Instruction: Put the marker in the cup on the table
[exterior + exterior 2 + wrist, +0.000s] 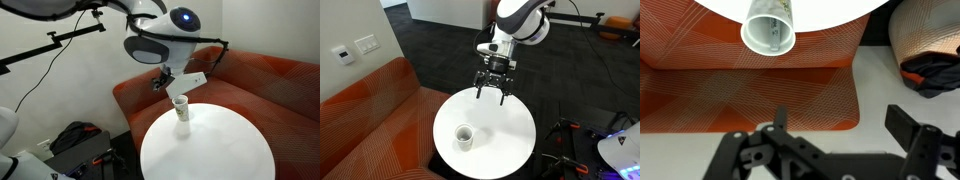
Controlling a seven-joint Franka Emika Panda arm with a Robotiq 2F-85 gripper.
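The white paper cup [181, 108] stands upright on the round white table [215, 150], near the edge by the sofa. It also shows in an exterior view [465, 136] and, from above, in the wrist view [769, 30]. My gripper [492, 96] hangs open above the table's far edge, apart from the cup, and it is also seen in an exterior view [168, 82]. In the wrist view the fingers [840, 122] are spread with nothing between them. I do not see the blue marker in any view, and I cannot tell whether it lies inside the cup.
A red-brown curved sofa [250, 80] wraps round the table's side and also shows in an exterior view [370, 120]. A black bag [75, 140] lies on a round patterned stool. A black camera arm [60, 40] reaches along the wall. Dark carpet [440, 40] lies beyond.
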